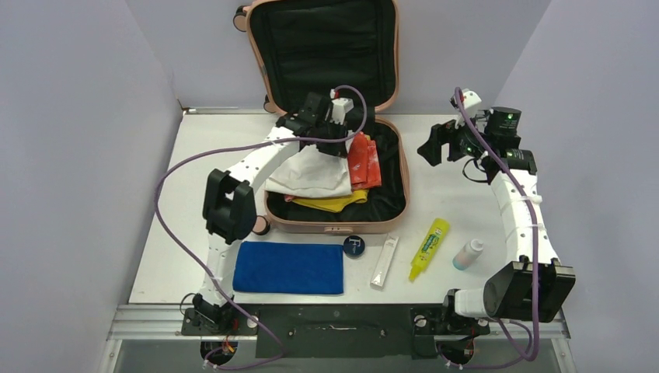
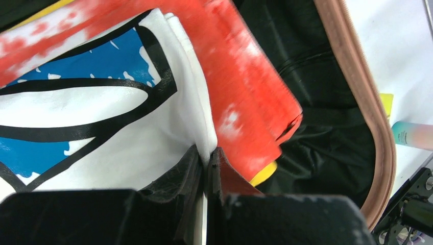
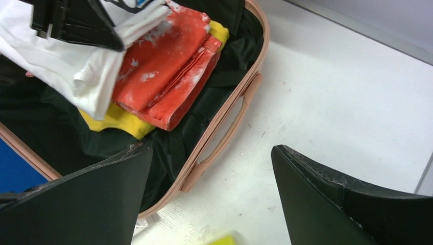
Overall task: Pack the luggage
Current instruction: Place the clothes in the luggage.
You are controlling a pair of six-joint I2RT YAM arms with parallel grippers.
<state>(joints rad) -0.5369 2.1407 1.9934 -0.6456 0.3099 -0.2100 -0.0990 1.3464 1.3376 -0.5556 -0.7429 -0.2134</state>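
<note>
Care matters: the left gripper (image 2: 208, 158) — pinched shut on the white shirt (image 1: 311, 175) inside the luggage (image 1: 326, 226), open on the table (image 1: 458, 194) — should spread it flat over the red garment (image 1: 364, 162) before releasing. Its arm reaches over the luggage's left rim; the right gripper (image 1: 435, 144) hangs wide open just right of the luggage.

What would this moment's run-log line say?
luggage: open, clothes inside | left gripper: shut on white shirt | right gripper: open, empty, beside luggage | blue towel: on table

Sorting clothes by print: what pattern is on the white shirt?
Blue patches, thick black outlines on the white folded shirt; left wrist view.
</note>
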